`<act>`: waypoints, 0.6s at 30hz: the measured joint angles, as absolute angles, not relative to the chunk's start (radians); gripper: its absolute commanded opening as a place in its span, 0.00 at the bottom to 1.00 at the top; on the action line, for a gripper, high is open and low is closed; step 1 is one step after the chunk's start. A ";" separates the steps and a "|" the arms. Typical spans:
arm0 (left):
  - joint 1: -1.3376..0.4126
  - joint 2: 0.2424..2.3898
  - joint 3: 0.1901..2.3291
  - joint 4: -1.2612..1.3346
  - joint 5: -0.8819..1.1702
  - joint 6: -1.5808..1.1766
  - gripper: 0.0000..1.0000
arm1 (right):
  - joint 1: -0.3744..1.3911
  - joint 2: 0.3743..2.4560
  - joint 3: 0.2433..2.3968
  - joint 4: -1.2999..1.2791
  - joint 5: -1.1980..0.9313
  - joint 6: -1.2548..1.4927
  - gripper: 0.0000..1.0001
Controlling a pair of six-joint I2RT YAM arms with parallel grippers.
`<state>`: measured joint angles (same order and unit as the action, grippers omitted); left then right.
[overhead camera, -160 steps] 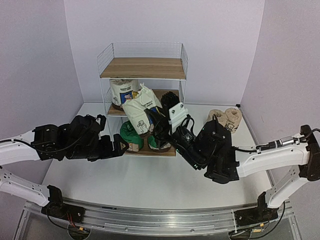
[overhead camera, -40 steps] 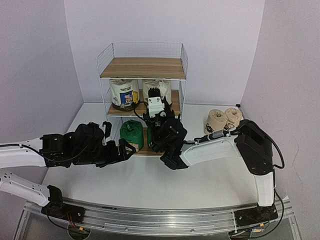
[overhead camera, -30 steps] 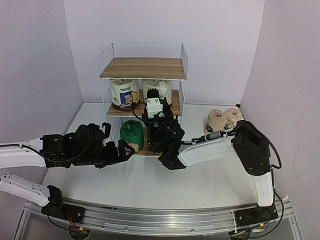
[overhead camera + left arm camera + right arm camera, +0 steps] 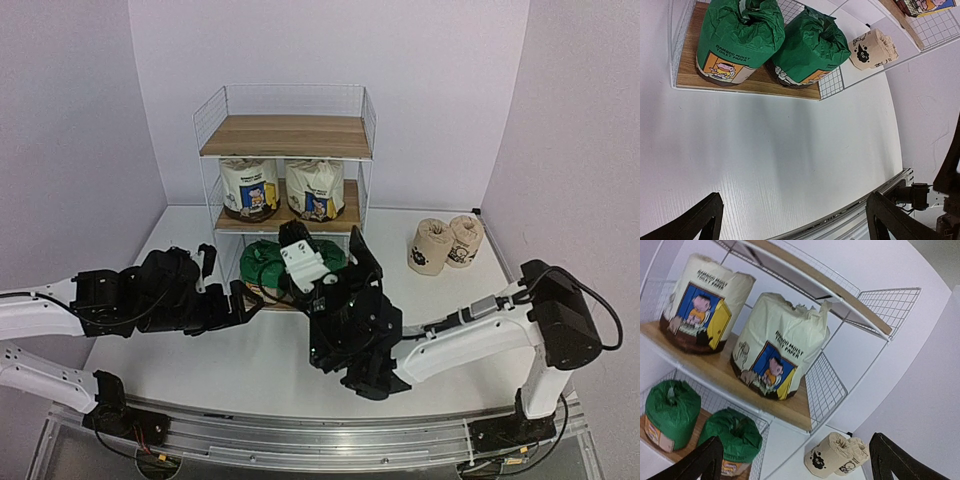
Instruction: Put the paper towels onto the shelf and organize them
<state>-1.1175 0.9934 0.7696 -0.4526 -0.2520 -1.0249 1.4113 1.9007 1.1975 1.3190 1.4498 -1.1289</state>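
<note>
The shelf (image 4: 285, 135) stands at the back centre with its top board bare. Two white paper towels (image 4: 249, 187) (image 4: 315, 188) stand upright side by side on the middle tier. Two green ones (image 4: 262, 262) (image 4: 335, 258) sit on the bottom tier. Two tan rolls (image 4: 430, 246) (image 4: 464, 238) stand on the table to the right. My right gripper (image 4: 328, 243) (image 4: 797, 462) is open and empty, below and in front of the right white roll (image 4: 777, 347). My left gripper (image 4: 228, 280) (image 4: 795, 220) is open and empty, above the table left of the green rolls (image 4: 740, 40).
The shelf's wire-mesh sides (image 4: 825, 387) enclose each tier. The two tan rolls (image 4: 827, 457) touch each other near the right wall. The right arm's forearm (image 4: 470, 325) crosses the table front right. A metal rail (image 4: 320, 440) runs along the near edge.
My right gripper has opened and drawn back and down from the middle tier, leaving the second white roll standing there. The left arm has barely moved.
</note>
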 measured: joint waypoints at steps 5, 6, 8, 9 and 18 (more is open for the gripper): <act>-1.118 0.955 0.770 -0.523 -0.279 -1.019 1.00 | 1.474 1.782 0.993 1.290 1.461 -1.137 0.98; -1.118 0.943 0.770 -0.535 -0.285 -1.019 1.00 | 1.476 1.734 0.953 1.278 1.462 -1.118 0.98; -1.118 0.918 0.770 -0.550 -0.293 -1.020 1.00 | 1.472 1.598 0.889 1.268 1.468 -1.077 0.98; -1.118 0.904 0.770 -0.554 -0.295 -1.021 1.00 | 1.470 1.529 0.871 1.269 1.469 -1.059 0.98; -1.118 0.870 0.771 -0.580 -0.310 -1.021 1.00 | 1.447 1.357 0.993 1.379 1.478 -1.156 0.98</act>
